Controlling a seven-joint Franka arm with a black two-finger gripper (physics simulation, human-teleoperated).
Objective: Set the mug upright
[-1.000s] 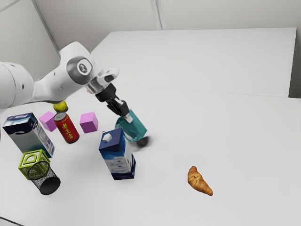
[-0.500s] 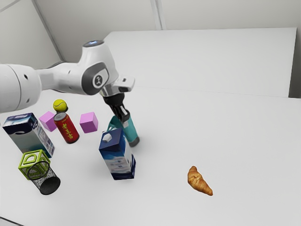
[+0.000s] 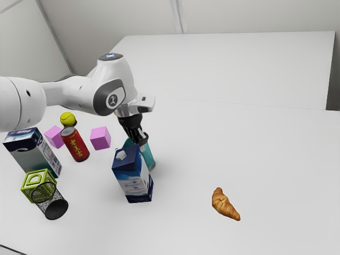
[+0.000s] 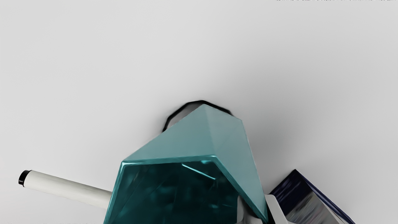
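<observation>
Bench (image 3: 255, 154), one: white, smooth, matte. Robot arm (image 3: 66, 94), one: glossy white with grey joint covers, entering from the exterior view's left, forearm nearly level, rounded wrist bending over to a downward-pointing hand canted slightly toward that view's right. Cartons, two: a blue-and-white printed one (image 3: 133, 179) with a white cap, standing in front of the mug (image 3: 149, 154) in the exterior view; a dark-blue-topped one (image 3: 33, 154) at that view's left. The mug, translucent teal, faceted, with a black-edged base, lies beneath the hand, mouth toward it, base down and away; whether it bears on the bench cannot be told. End effector (image 3: 142, 146), black, closed on the mug's wall, one finger inside the mouth and one outside, only the wall's thickness apart. Can (image 3: 75, 144), red metal, yellow characters. Cup (image 3: 55, 208), black mesh, beside an openwork lime-green block (image 3: 37, 183). Cubes, two (image 3: 100, 138), plain pink. Croissant (image 3: 224, 204), browned, ridged, well apart from the rest. Ball (image 3: 67, 118), yellow, behind the can. Rod (image 4: 68, 188), slim, white, black-ended, near the mug.
</observation>
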